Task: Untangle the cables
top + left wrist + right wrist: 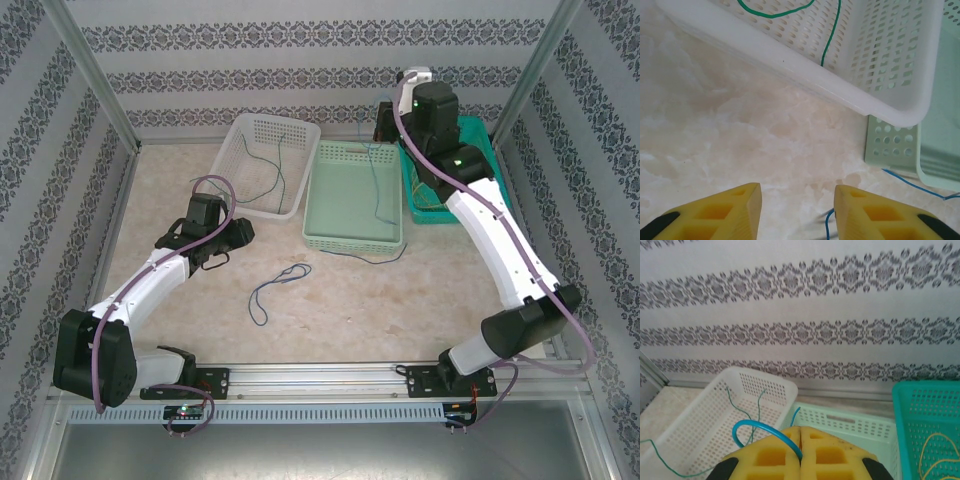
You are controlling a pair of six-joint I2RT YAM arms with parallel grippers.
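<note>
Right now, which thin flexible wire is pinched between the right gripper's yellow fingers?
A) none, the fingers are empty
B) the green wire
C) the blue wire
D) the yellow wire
C: in the right wrist view the right gripper has its yellow fingers pressed together, and the thin blue wire loops out from between them.

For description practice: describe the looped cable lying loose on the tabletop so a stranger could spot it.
Find the central pale green basket. On the bare table in front of it, toward the arms, lies a blue cable in a loop; its neighbours lie in, trail from or run right alongside baskets.
</note>
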